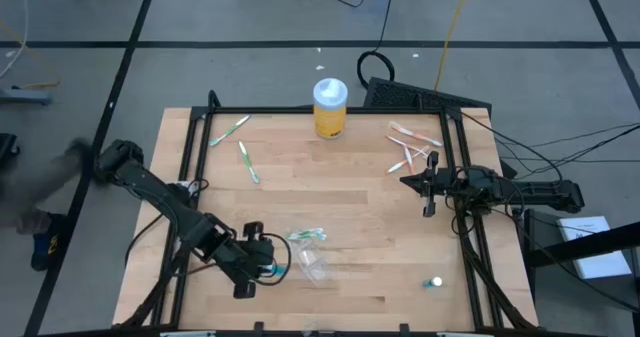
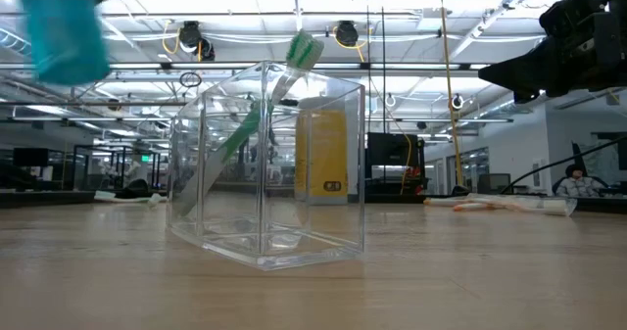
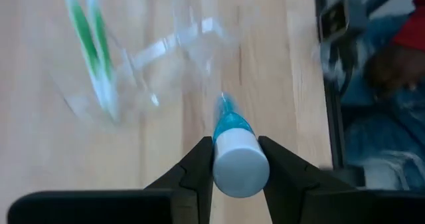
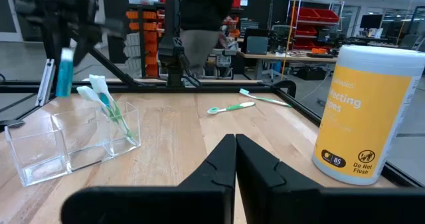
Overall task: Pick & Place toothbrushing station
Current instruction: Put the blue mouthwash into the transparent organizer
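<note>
The toothbrushing station (image 1: 312, 262) is a clear plastic box standing on its base near the table's front, with green-and-white toothbrushes (image 2: 294, 61) leaning inside it. It also shows in the low view (image 2: 266, 168) and in the right wrist view (image 4: 73, 141). Just left of it, above the table, my left gripper (image 1: 262, 267) is shut on a blue tube with a white cap (image 3: 236, 151). My right gripper (image 4: 235, 147) waits shut at the table's right side (image 1: 428, 184), holding nothing. My left gripper pinches the blue tube at its white cap end (image 3: 239, 174) between its two fingers (image 3: 202, 164), one on each side of the cap. The fingers slant downward and lie along the tube. The tube's thin blue end (image 3: 224, 108) points down toward the table, and the tube (image 2: 64, 31) is lifted clear.
A yellow jar with a white lid (image 1: 330, 107) stands at the far edge. Two green toothbrushes (image 1: 240, 147) lie at the far left, and pale pink ones (image 1: 412, 147) at the far right. A small teal piece (image 1: 433, 282) lies near the front right. A person (image 3: 392, 84) is beyond the table's left side.
</note>
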Robot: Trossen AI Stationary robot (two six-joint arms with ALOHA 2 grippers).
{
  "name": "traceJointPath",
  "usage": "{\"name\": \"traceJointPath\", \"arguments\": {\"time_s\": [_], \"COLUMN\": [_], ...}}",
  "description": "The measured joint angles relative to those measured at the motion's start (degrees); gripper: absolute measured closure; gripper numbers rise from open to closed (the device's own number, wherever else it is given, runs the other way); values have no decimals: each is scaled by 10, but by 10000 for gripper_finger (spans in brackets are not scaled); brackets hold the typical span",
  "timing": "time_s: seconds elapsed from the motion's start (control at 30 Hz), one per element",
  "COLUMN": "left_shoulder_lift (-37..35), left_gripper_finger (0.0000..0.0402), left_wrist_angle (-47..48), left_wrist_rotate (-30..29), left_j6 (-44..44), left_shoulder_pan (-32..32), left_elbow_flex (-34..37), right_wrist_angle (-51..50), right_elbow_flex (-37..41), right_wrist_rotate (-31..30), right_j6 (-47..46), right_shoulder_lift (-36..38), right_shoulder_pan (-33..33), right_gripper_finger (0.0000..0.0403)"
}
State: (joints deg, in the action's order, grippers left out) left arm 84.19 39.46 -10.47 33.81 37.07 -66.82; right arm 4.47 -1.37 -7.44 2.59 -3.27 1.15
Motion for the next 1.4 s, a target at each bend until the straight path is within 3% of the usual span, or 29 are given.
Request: {"name": "traceJointPath", "arguments": {"time_s": [0.13,0.27,0.73,1.07,1.4], "left_shoulder_lift": [-4,-3,34,151,198], "left_gripper_finger": [301,301,300,300,300], "left_wrist_angle": [-4,10,33,119,121], "left_wrist_rotate": [-39,-40,87,105,120], "left_j6": [-71,-114,-240,-303,-329], "left_shoulder_pan": [-11,-38,-168,-168,-168], "left_elbow_flex": [-42,-74,-101,-204,-216], "right_wrist_angle": [0,0,0,0,0], "right_elbow_flex": [0,0,0,0,0], "right_wrist_rotate": [0,0,0,0,0], "right_j6": [0,0,0,0,0], "right_shoulder_lift": [0,0,0,0,0], "right_shoulder_pan": [0,0,0,0,0], "right_gripper_finger": [399,399,399,399,399]}}
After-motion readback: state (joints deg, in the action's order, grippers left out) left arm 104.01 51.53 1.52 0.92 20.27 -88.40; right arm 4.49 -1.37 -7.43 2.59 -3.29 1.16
